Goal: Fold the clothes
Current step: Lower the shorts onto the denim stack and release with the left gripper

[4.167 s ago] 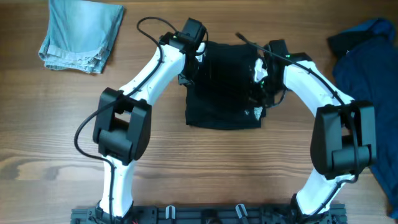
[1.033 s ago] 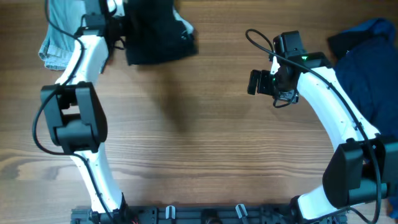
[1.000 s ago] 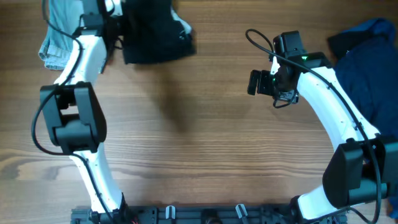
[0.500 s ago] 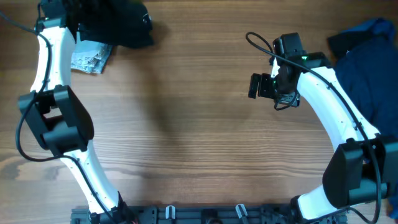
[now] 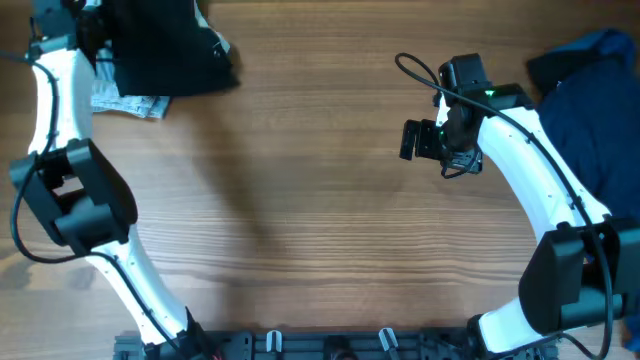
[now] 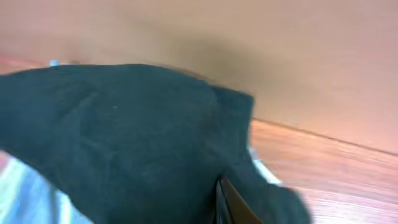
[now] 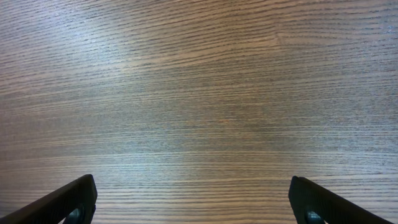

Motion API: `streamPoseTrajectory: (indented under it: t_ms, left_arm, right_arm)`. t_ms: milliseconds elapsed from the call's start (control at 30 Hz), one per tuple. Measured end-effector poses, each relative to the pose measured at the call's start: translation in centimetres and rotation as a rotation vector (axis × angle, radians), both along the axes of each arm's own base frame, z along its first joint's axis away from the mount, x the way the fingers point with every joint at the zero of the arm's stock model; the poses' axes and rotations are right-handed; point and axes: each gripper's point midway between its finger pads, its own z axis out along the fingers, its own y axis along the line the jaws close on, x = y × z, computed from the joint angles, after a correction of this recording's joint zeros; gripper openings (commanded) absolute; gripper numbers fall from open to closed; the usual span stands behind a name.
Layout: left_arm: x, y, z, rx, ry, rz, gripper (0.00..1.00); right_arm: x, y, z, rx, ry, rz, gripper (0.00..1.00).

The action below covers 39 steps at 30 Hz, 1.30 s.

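A folded black garment (image 5: pixel 165 50) lies at the table's far left corner, on top of the folded light-blue jeans (image 5: pixel 127 102), of which only a strip shows. My left gripper (image 5: pixel 98 30) is at the garment's left edge. In the left wrist view the black cloth (image 6: pixel 124 143) fills the left and lower part of the frame and only one finger (image 6: pixel 231 202) pokes out of it, so the jaws cannot be read. My right gripper (image 5: pixel 413 140) hangs open over bare wood (image 7: pixel 199 214) with nothing between its fingers.
A heap of dark blue clothes (image 5: pixel 590 90) lies at the right edge of the table, beside the right arm. Wooden tabletop (image 5: pixel 300 200) stretches between the two arms.
The left arm has swung further left with the black garment, which now rests over the jeans. The right arm has risen a little and opened its gripper.
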Motion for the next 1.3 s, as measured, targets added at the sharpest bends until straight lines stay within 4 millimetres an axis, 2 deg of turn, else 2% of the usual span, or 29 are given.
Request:
streamPoseTrajectory:
  t_ms: [167,300,367,400,433,567,600,667,733,800,833,1067,1167,1300]
  left_arm:
    - [-1.1,4.5,-3.8,0.001,0.076,0.095,0.17]
    - [-2.3,8.2,-4.8,0.000,0.094,0.165,0.29]
    - [-3.0,10.1,-4.8,0.006,0.095,0.200,0.59]
    - [-3.5,11.2,-4.8,0.007,0.096,0.219,0.70]
    - [-3.7,11.8,-4.8,0.010,0.097,0.229,0.75]
    - [-5.1,13.5,-5.4,-0.004,0.135,0.269,0.75]
    - [-5.5,13.3,-5.8,-0.018,0.158,0.271,0.76]
    - [-6.3,11.6,-6.8,-0.093,0.214,0.251,0.77]
    - [-6.7,9.7,-7.3,-0.175,0.252,0.213,0.79]
    - [-7.3,6.6,-7.7,-0.284,0.304,0.150,0.79]
    - [-7.4,5.7,-7.8,-0.305,0.316,0.134,0.79]
    - [-7.5,0.0,-8.4,-0.371,0.398,0.039,0.70]
    - [-7.6,-0.9,-8.4,-0.381,0.412,0.025,0.63]
    - [-8.3,0.0,-8.4,-0.398,0.427,0.045,0.62]
  right_arm:
    - [-0.1,0.0,0.0,-0.001,0.003,0.000,1.00]
    - [-0.1,0.0,0.0,-0.001,0.003,0.000,1.00]
    - [-0.1,0.0,0.0,-0.001,0.004,0.000,1.00]
    - [-0.1,0.0,0.0,-0.001,0.004,0.000,1.00]
    - [-0.1,0.0,0.0,-0.001,0.004,0.000,1.00]
    - [-0.1,0.0,0.0,-0.001,0.005,-0.001,1.00]
    - [-0.1,0.0,0.0,0.000,0.004,-0.003,1.00]
    - [-0.1,0.0,0.0,0.000,0.005,-0.003,1.00]
    - [-0.1,0.0,0.0,0.000,0.005,-0.003,1.00]
    - [-0.1,0.0,0.0,-0.001,0.006,-0.003,1.00]
    - [-0.2,0.0,0.0,-0.001,0.007,-0.003,1.00]
    - [-0.2,0.0,0.0,-0.001,0.007,-0.003,1.00]
    - [-0.2,0.0,0.0,-0.001,0.008,-0.003,1.00]
    - [-0.2,0.0,0.0,-0.001,0.007,-0.003,1.00]
